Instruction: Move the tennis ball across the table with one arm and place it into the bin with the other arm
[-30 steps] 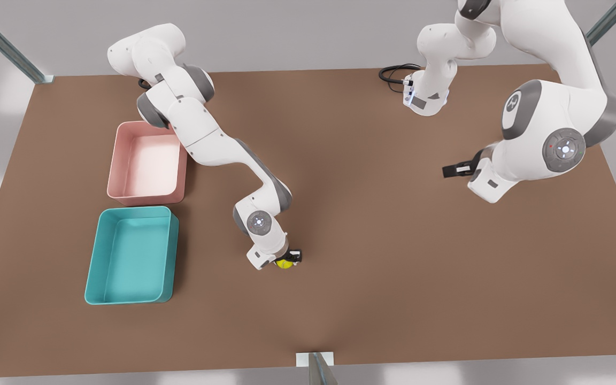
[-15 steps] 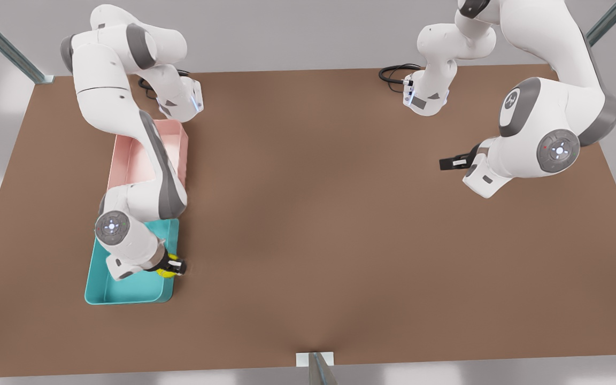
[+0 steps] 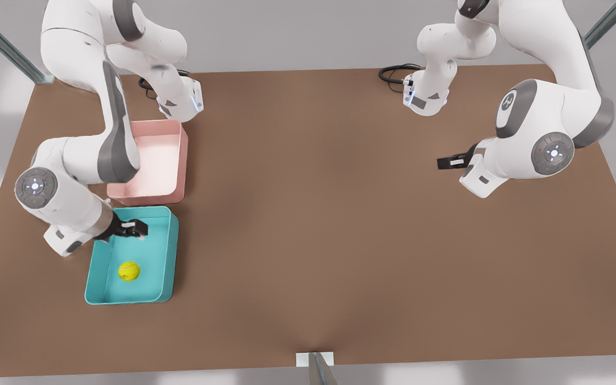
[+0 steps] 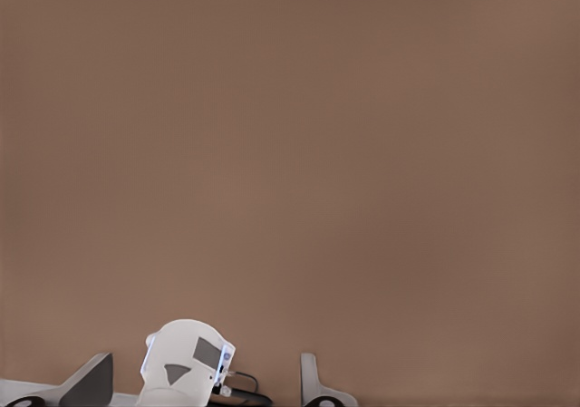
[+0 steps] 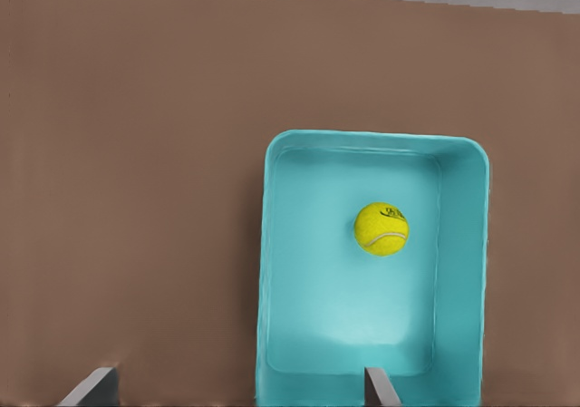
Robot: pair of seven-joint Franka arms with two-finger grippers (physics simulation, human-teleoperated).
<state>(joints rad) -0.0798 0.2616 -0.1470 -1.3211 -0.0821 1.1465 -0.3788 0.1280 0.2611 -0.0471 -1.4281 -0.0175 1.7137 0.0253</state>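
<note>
The right gripper point(image 3: 136, 230), black-fingered on a glossy white arm, hangs over the far end of the teal rectangular plastic bin point(image 3: 169, 256) with its fingers spread wide and nothing between them; its fingertips point(image 5: 381, 387) stand either side of the bin's left long wall in the right wrist view. The small yellow-green tennis ball point(image 3: 129, 271), fuzzy with a pale curved seam, lies inside the bin on its smooth floor, apart from every low, round-cornered wall; a pink plastic tray point(image 3: 182, 160) of like shape sits just beyond. The left gripper point(image 3: 447, 162) waits, fingers parted and bare, at the front view's right above the flat brown table point(image 3: 313, 214), whose matte middle lies open.
</note>
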